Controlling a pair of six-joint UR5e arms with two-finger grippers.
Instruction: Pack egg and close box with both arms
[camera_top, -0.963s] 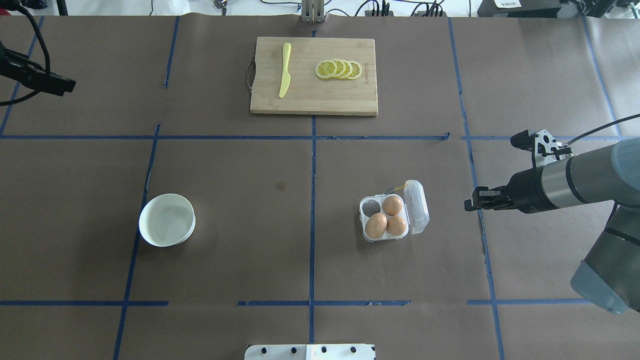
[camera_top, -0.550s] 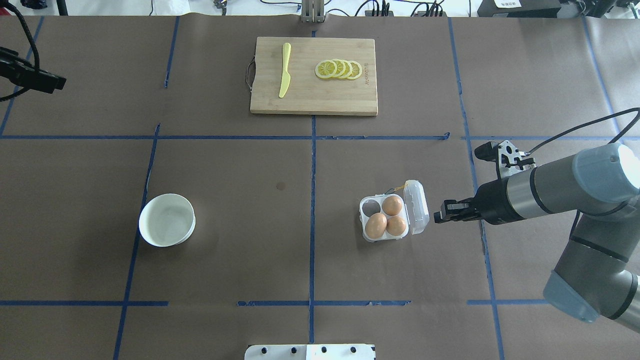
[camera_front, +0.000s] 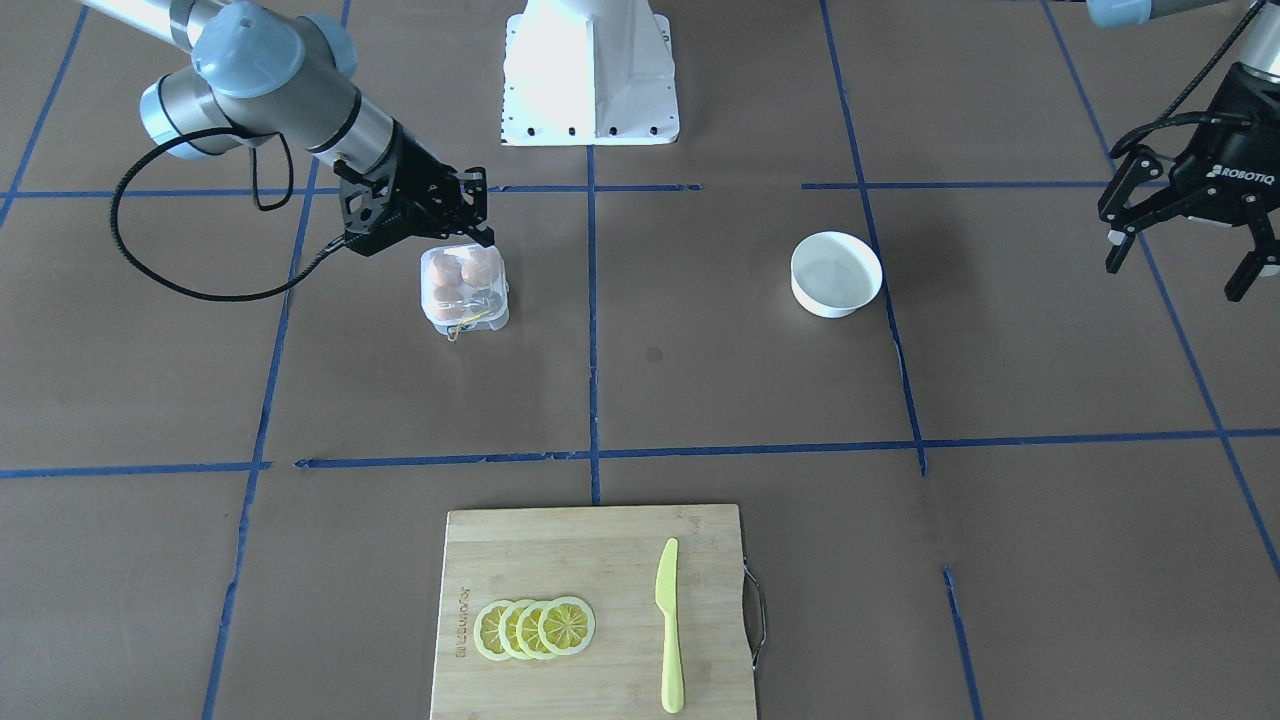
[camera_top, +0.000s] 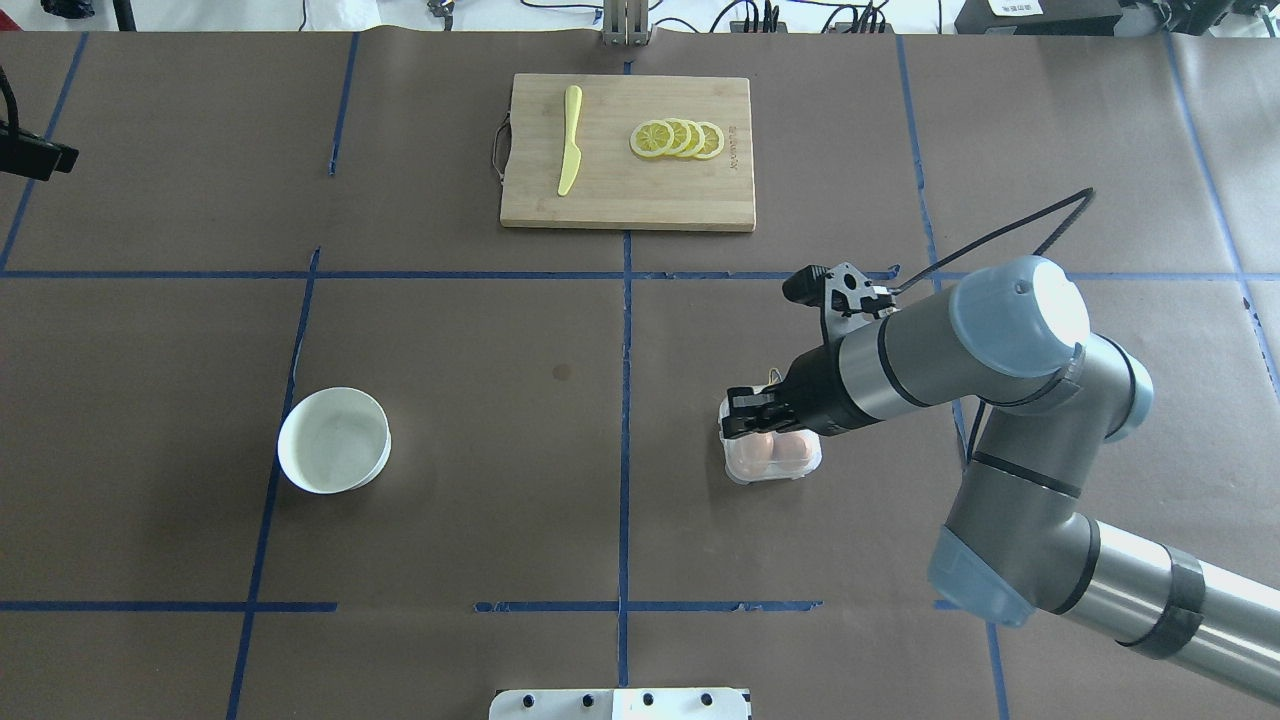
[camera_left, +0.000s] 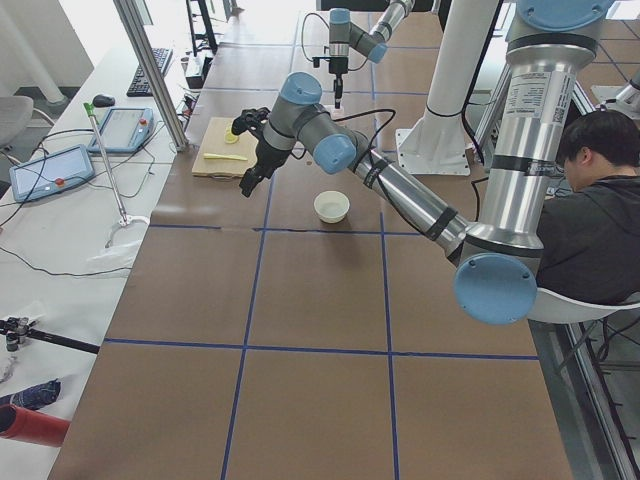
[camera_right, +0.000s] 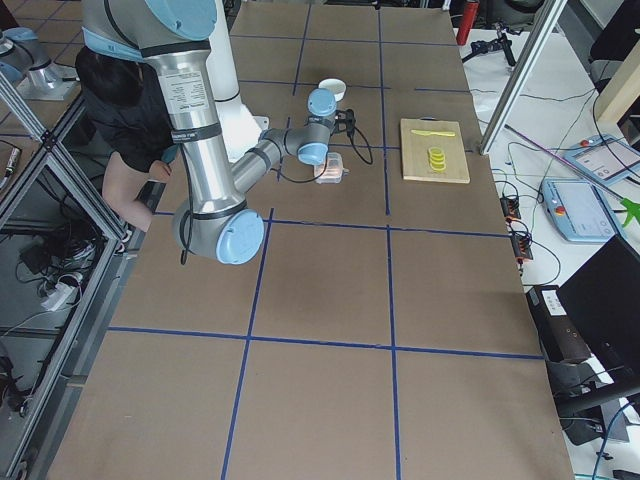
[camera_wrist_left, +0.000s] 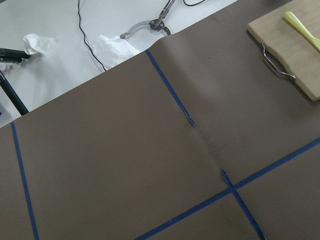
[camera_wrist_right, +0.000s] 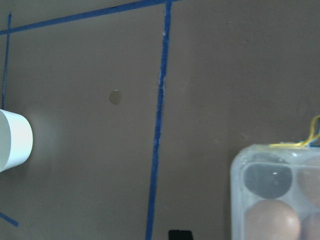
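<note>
Right pincer (camera_top: 735, 414): fingers look drawn together, gripping nothing. It sits over the far half of the box (camera_top: 775, 464); contact with the lid cannot be told.

Box: directly under this pincer, on the tabletop (camera_top: 500, 500). The clear lid lies down over the cells; whether it is latched cannot be told. The right wrist view shows the box corner (camera_wrist_right: 240, 165) at lower right, just beside a black fingertip at the bottom edge.

Eggs (camera_front: 441, 270): three, inside the box under the lid, below the pincer's tips. Fourth cell (camera_wrist_right: 264, 180) shows dark. Yellow loop (camera_front: 466, 321) is on the box edge away from the robot.

Left pincer (camera_front: 1176, 270): released, fingers spread wide, nothing between them. It hangs above bare tabletop, well apart from the box.

Bowl (camera_top: 287, 440): white, between the two pincers and well apart from each.

Board (camera_top: 630, 205): beyond both pincers, on the side away from the robot. It carries a yellow knife (camera_top: 569, 140) and a row of lemon slices (camera_top: 678, 138).
</note>
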